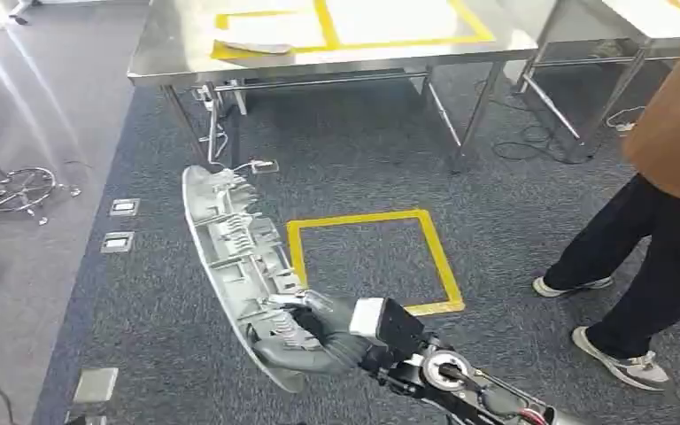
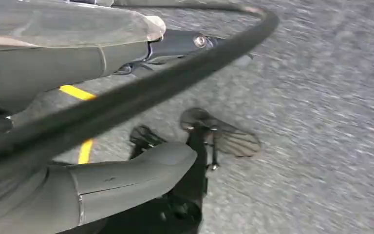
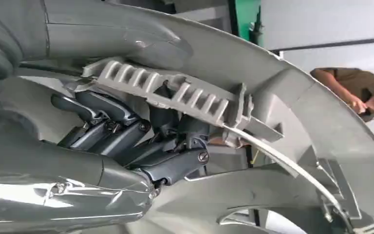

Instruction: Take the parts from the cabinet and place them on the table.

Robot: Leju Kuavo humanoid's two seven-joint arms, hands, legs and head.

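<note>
**Carrying the grey part toward the steel table**

Head view: your right hand (image 1: 305, 332) grips the long grey plastic part (image 1: 230, 257) at its near end, fingers wrapped into the ribbed inner side. The part is curved, held above the carpet, and runs away from the hand toward the table (image 1: 328, 57). That steel table stands well ahead, with a yellow tape rectangle (image 1: 354, 27) marked on its top and a flat pale piece (image 1: 257, 46) lying at the rectangle's near left corner. On the carpet between you and the table is a yellow tape square (image 1: 372, 261); the part hangs just to its left. A person (image 1: 664, 204) in a brown top, dark trousers and light shoes stands at your right. A chair base (image 1: 19, 190) sits on the bare floor far left, and floor sockets (image 1: 122, 223) lie along the carpet edge.

Left wrist view: your left hand (image 2: 92, 126) hangs over the blurred carpet. The thick thumb and a grey finger cover are apart, with nothing seen between them, though a black cable (image 2: 141, 87) crosses in front. A bit of yellow tape (image 2: 78, 92) shows on the floor.

Right wrist view: the dark fingers (image 3: 126, 131) are curled tight under the part's ribbed bar (image 3: 175, 92), thumb over the top, clamped on it. The person's arm shows past the part's rim.
</note>
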